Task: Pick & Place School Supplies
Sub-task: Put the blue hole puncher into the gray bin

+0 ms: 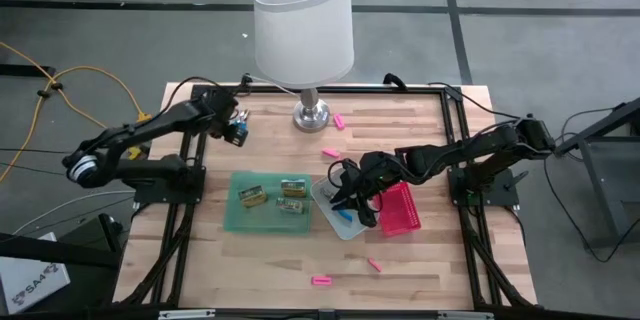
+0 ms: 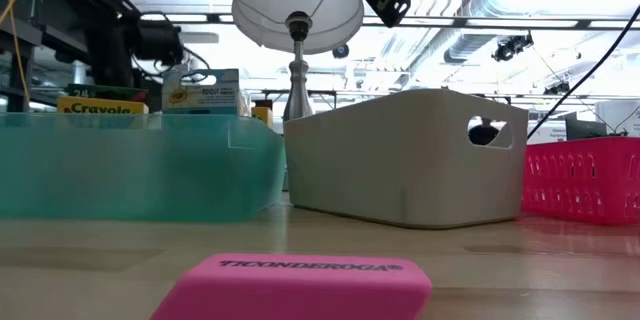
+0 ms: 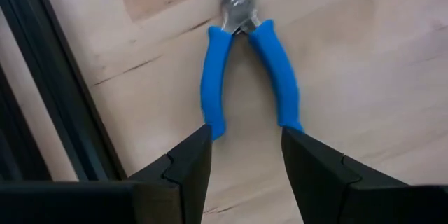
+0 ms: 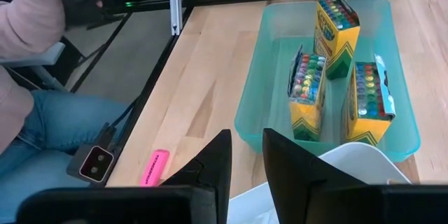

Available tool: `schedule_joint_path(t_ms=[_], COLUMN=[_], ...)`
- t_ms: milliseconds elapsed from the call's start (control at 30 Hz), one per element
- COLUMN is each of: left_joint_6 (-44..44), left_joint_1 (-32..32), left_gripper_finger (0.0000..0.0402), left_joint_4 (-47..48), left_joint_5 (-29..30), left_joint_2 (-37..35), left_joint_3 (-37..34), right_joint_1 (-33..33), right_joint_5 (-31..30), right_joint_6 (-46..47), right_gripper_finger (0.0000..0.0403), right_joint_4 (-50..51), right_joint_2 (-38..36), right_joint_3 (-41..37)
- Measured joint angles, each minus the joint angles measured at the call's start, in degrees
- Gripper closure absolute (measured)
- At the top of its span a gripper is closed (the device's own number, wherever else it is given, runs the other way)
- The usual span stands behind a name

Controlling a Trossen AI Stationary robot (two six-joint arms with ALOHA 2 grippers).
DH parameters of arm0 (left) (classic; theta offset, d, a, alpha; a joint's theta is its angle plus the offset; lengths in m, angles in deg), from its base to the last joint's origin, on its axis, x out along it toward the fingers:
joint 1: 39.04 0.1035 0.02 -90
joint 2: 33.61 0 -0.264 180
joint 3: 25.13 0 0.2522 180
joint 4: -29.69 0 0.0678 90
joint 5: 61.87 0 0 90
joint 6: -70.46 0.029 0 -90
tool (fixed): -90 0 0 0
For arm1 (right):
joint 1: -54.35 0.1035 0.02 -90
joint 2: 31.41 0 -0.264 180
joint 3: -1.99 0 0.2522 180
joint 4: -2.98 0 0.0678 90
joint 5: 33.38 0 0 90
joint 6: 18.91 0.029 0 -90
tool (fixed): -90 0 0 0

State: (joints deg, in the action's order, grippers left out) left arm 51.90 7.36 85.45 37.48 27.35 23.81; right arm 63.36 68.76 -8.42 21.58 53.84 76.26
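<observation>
Pink eraser point(image 2: 300, 285) right up front on the worktop point(image 1: 430, 260).
Left fingers point(image 3: 241, 155) spread open at the far-left corner, straddling blue-handled pliers point(image 3: 246, 70) lying flat, not gripping. Three crayon packs point(image 4: 339, 77) sit in the green tray point(image 1: 240, 222). Right fingers point(image 4: 246, 155) hover over the grey tray point(image 2: 400, 160), narrowly open, holding nothing.

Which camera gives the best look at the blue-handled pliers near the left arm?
The left wrist view: the blue-handled pliers lie on the wooden table, filling the picture just ahead of the left gripper, whose jaws stand apart. The high view shows only a small blue spot there. The low and right wrist views miss them.
</observation>
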Motion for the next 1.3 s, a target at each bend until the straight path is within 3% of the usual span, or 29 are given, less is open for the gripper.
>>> schedule_joint_path(t_ms=[467,733,933,1300], left_joint_6=[6.4,7.8,7.8,5.2], left_joint_1=[10.1,10.7,9.5,9.5], left_gripper_finger=[0.0236,0.0236,0.0236,0.0236], left_joint_4=[-3.5,-6.6,-7.0,-7.5], left_joint_5=[-5.1,-6.8,-4.4,-5.0], left_joint_2=[7.1,9.7,11.8,12.0], left_joint_3=[0.0,0.0,0.0,0.0], right_joint_1=[0.1,0.1,0.2,1.7], right_joint_5=[0.0,0.0,0.0,0.0], right_joint_6=[0.2,0.2,0.2,0.2], right_gripper_finger=[0.0330,0.0330,0.0330,0.0330], right_joint_4=[0.0,0.0,0.0,-0.4], right_joint_2=[0.0,0.0,0.0,0.0], right_joint_3=[0.0,0.0,0.0,0.0])
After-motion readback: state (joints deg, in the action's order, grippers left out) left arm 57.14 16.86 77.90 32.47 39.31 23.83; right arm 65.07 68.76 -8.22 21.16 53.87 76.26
